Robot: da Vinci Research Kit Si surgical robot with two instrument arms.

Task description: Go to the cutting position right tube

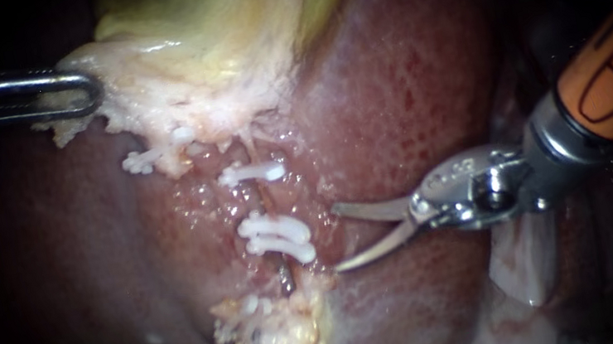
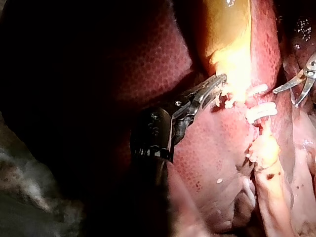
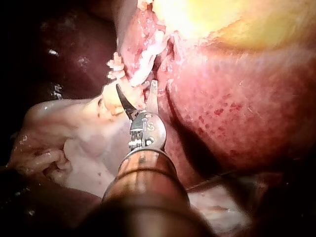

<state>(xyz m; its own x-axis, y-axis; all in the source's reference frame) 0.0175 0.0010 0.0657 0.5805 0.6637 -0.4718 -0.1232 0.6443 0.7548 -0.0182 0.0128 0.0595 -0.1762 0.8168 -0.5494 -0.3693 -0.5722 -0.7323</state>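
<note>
Dark red liver point(image 1: 408, 78) makes up the background, with the yellowish gallbladder point(image 1: 210, 4) lying above it. At the far left, the left instrument point(image 1: 83, 89) is seen with its jaws closed on the pale tissue point(image 1: 159, 97) at the gallbladder's lower edge, a hold shown best in the left wrist view; its shaft is lost in the dark. Further right, the right tube point(image 1: 265, 203) is made out only as a thin strand between an upper clip point(image 1: 252, 174) and a pair of clips point(image 1: 278, 238) below it, most of it being covered by glistening tissue. At the right, the right instrument point(image 1: 336, 237) is held with its two blades parted wide and nothing between them, their tips just beside the pair of clips. The approach is judged largely made; what is left is for the blades to be brought around the bare stretch between the clips. In the right wrist view the tube cannot be picked out from the pale tissue around the blades.
</note>
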